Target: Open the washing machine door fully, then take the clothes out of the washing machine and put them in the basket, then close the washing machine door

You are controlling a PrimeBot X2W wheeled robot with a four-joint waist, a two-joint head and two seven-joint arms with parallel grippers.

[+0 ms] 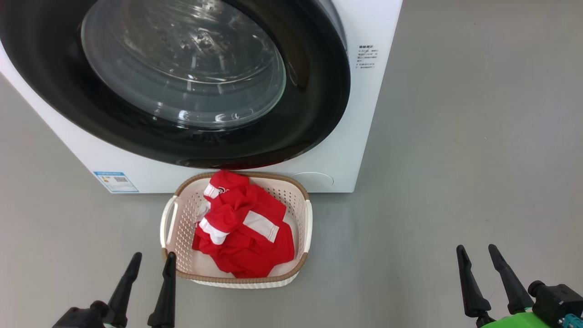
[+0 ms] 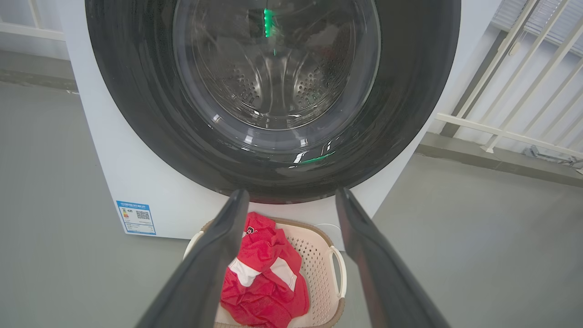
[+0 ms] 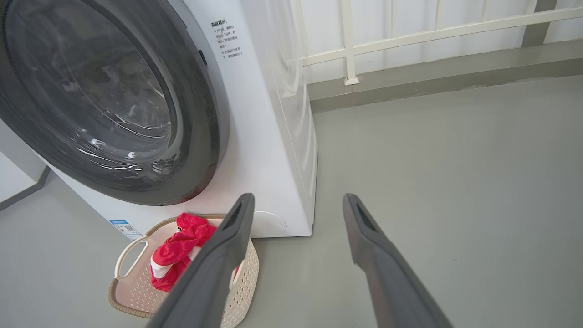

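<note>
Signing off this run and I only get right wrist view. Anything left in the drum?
Observer: Left wrist view looks through the washing machine door: the drum behind the glass looks bare, no red.
Operator: Spillage? My view's half blocked.
Observer: Head view: the clothes sit heaped in the basket, high at the far rim, none on the floor.
Operator: Other arm?
Observer: The left gripper is open, empty, held up high, back from the basket.
</note>
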